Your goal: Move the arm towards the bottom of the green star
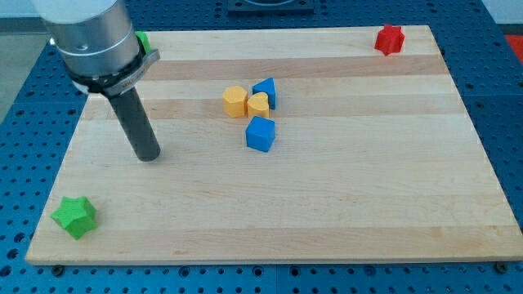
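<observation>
The green star [75, 216] lies near the board's bottom left corner. My tip [149, 155] rests on the board above and to the right of the star, well apart from it. The dark rod rises from the tip toward the view's top left, into the grey arm body.
A yellow block [235, 101], a yellow heart-like block [258, 105] and a blue block [265, 91] cluster at the board's middle, with a blue cube [261, 134] just below. A red block [390, 39] sits at top right. A green block [142, 39] peeks from behind the arm.
</observation>
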